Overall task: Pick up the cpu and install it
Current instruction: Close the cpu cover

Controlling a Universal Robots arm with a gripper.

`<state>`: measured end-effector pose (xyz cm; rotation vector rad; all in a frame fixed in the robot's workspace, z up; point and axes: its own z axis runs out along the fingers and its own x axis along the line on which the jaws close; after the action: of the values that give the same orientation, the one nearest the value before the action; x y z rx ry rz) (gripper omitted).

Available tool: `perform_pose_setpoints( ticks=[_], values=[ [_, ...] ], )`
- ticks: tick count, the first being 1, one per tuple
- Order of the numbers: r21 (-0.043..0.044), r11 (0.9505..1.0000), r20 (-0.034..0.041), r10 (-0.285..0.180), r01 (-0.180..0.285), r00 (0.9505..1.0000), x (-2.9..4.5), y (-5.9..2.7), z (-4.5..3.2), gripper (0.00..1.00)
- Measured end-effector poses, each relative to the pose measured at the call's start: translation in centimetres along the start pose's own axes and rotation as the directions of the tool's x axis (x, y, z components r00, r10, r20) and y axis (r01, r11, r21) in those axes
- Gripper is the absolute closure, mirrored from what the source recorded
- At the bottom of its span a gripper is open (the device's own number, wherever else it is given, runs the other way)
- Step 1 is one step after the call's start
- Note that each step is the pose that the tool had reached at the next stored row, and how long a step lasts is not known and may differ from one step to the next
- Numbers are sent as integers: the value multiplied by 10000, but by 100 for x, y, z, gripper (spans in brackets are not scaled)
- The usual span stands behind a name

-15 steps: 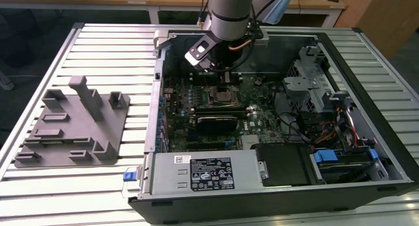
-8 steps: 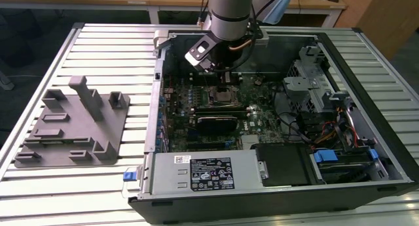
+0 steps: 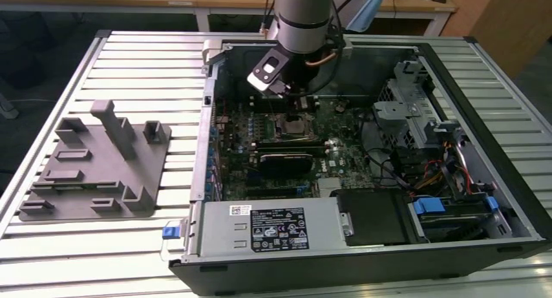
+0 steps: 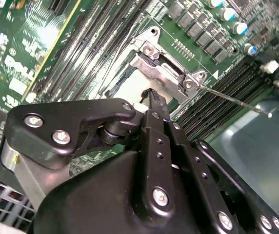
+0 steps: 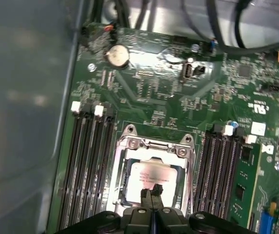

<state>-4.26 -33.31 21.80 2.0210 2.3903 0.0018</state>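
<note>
The cpu (image 5: 151, 174), a flat square chip with a silver-grey top, lies in the metal-framed socket (image 5: 129, 146) on the green motherboard. My gripper (image 5: 151, 191) hangs directly over the chip, its two black fingers pressed together with the tips at or just above the chip's top; I cannot tell if they touch. In the second wrist view the gripper (image 4: 154, 97) points down beside the socket's silver load plate (image 4: 164, 73) and its thin wire lever (image 4: 232, 97). The exterior view has the gripper (image 3: 299, 107) inside the open computer case, above the socket (image 3: 293, 125).
Memory slots (image 5: 88, 161) flank the socket on both sides. A coin battery (image 5: 117, 56) sits further along the board. In the case are a power supply (image 3: 271, 227), a drive cage (image 3: 414, 117) and cables (image 3: 431, 175). A grey fixture block (image 3: 95, 162) stands on the table at the exterior view's left.
</note>
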Motion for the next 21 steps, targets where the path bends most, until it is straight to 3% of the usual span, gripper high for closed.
perform_pose_setpoints(
  ticks=[5,9,15,21],
  values=[
    [-7,9966,-6,-824,824,9966,0,0,0,89],
    [-13,9882,-11,-1533,1533,9882,0,0,1,89],
    [-23,9685,-18,-2492,2492,9685,0,0,1,89],
    [-31,9424,-23,-3346,3345,9424,0,-1,2,89]
  ],
)
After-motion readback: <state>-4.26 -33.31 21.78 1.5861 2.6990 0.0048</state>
